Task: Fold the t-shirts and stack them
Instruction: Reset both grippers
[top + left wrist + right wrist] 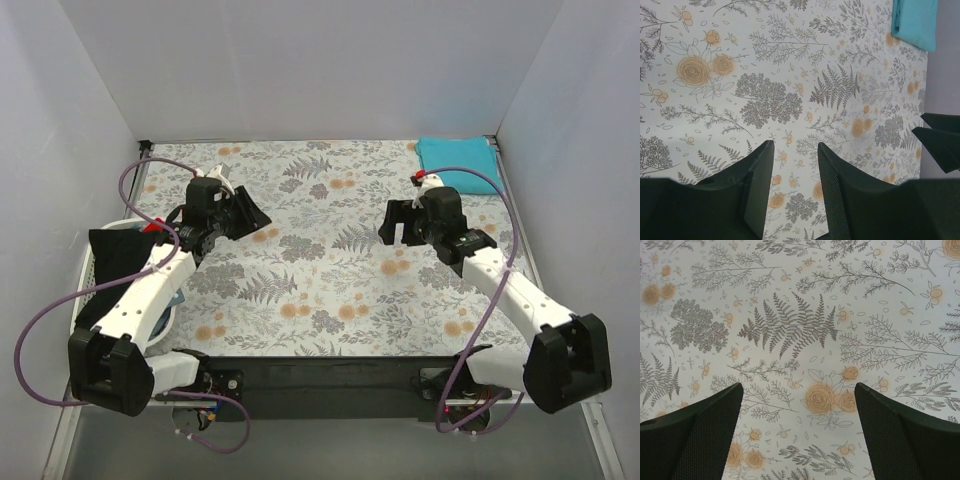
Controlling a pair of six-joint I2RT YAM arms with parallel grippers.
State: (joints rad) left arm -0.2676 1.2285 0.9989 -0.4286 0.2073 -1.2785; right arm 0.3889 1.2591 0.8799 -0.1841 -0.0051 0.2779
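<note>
Floral tbl (320,200) w/ folded turquoise t-shirt (458,153) at far-R corner; left gripper (795,150) half-spread, right gripper (797,390) spread wide, both holding nothing.

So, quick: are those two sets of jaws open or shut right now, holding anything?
Left gripper: jaws partly open, holding nothing.
Right gripper: jaws wide open, holding nothing.

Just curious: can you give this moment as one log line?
left gripper: open, empty | right gripper: open, empty | turquoise t-shirt: folded, far right corner
</note>
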